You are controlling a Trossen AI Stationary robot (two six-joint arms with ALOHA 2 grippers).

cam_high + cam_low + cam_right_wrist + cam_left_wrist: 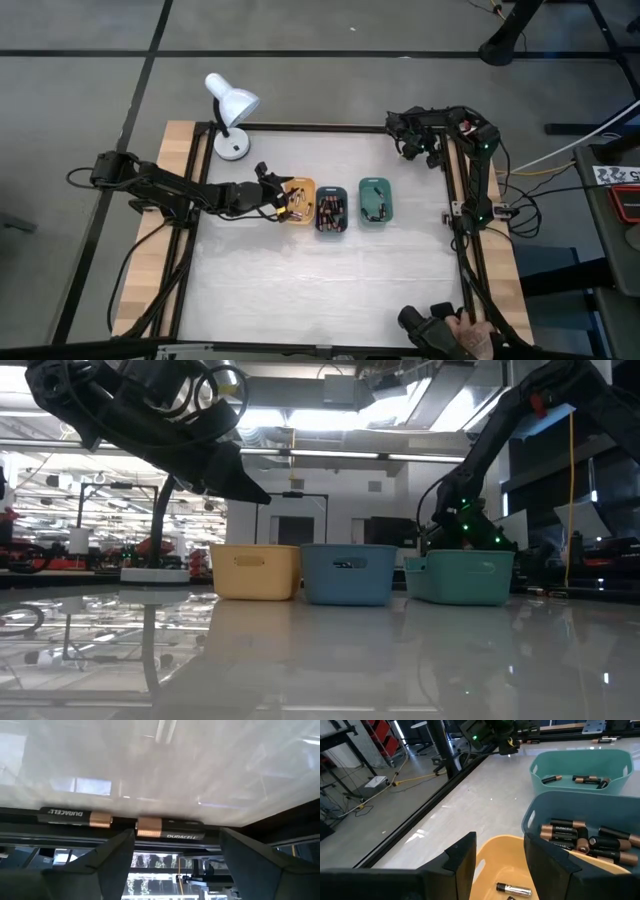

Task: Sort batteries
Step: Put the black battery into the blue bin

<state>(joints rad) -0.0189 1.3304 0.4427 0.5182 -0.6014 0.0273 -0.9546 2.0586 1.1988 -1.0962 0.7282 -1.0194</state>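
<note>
Three small trays stand in a row mid-table: orange (305, 184), dark blue (332, 229) and green (376, 183). Several batteries (570, 832) lie in the blue tray, a few (585, 780) in the green one, and some silvery batteries (515, 890) in the orange tray (495, 845). My left gripper (285, 203) hangs open just above the orange tray with nothing between its fingers. My right gripper (177, 845) is at the table's far right corner, open. Its fingers stand on either side of a black and copper battery (170, 828) that lies along the table's edge beside another (75, 815).
A white desk lamp (230, 115) stands at the far left corner. A black frame rail (452, 200) runs around the white tabletop. At the near right edge a person's hand (475, 338) shows beside dark gear. The near half of the table holds no objects.
</note>
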